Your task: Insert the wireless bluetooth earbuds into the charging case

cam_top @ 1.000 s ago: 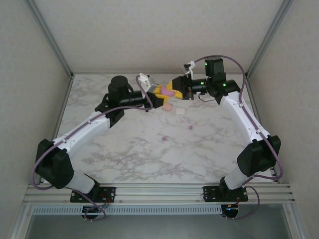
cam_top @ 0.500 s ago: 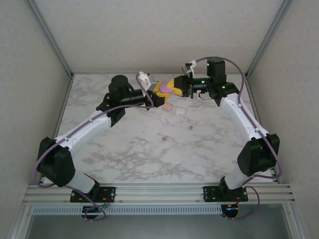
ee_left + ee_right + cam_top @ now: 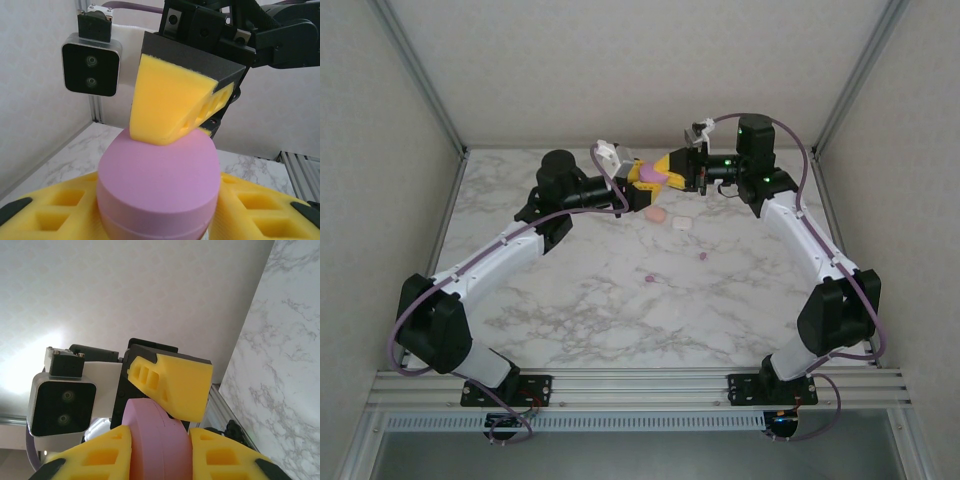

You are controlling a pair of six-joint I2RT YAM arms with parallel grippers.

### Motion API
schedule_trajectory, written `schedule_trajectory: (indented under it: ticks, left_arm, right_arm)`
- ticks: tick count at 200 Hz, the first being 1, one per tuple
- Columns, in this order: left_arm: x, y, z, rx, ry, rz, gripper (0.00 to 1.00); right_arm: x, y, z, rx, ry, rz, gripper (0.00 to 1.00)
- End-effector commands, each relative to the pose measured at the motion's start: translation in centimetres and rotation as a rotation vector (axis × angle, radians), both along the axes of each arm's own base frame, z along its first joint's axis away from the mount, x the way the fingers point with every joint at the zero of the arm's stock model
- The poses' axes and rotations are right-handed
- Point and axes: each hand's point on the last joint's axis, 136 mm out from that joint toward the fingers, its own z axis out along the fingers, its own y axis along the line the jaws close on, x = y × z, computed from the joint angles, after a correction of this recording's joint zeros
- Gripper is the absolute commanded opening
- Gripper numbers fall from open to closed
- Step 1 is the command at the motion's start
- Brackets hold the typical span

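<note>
Left gripper (image 3: 641, 182) and right gripper (image 3: 668, 170) both clenched the pinkish-purple charging case (image 3: 653, 177) above the marble table (image 3: 570, 300) at its far side, while two tiny purple earbuds (image 3: 650, 279) lay loose on it, nearer the bases.

You get bright, even light from overhead on the marble table (image 3: 620, 300), with only faint shadows. In your right wrist view, glare whitens the wall (image 3: 45, 335) at nine o'clock. In your left wrist view, the pink case (image 3: 157, 185) at six o'clock looks slightly soft.
</note>
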Motion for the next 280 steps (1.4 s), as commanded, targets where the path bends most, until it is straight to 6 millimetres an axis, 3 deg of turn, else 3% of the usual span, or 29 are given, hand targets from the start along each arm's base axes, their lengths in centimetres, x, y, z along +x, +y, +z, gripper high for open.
schedule_trajectory:
  ticks: [1,77,119,156,172,192,229,280]
  left_arm:
    - [-1.1,-0.5,2.3,-0.051,-0.037,-0.057,0.46]
    - [-1.3,-0.7,2.6,-0.062,-0.028,-0.074,0.47]
    - [-1.2,-0.7,1.9,-0.026,-0.039,-0.063,0.4]
    - [-0.9,-0.6,1.2,0.016,-0.057,-0.039,0.27]
    - [-0.9,-0.6,0.9,0.025,-0.054,-0.037,0.26]
    - [-1.3,-0.9,0.1,0.056,-0.042,-0.055,0.25]
    - [-2.1,-1.3,-1.0,0.082,-0.004,-0.085,0.25]
    - [-2.3,-1.8,-1.4,0.083,0.035,-0.114,0.25]
  right_arm:
    - [-1.0,0.1,1.0,0.023,-0.049,0.021,0.12]
    - [-1.0,-0.1,1.4,0.037,-0.066,0.018,0.13]
    - [-0.9,-0.1,2.1,0.055,-0.063,0.01,0.14]
    - [-0.7,-0.6,1.2,-0.006,-0.056,-0.035,0.25]
    - [-0.7,-1.4,0.5,-0.099,-0.109,-0.086,0.42]
    - [-0.4,-2.7,0.5,-0.166,-0.183,-0.148,0.52]
    - [-0.5,-4.8,-0.5,-0.33,-0.404,-0.249,0.56]
    - [-2.5,-4.9,-2.1,-0.355,-0.626,-0.183,0.57]
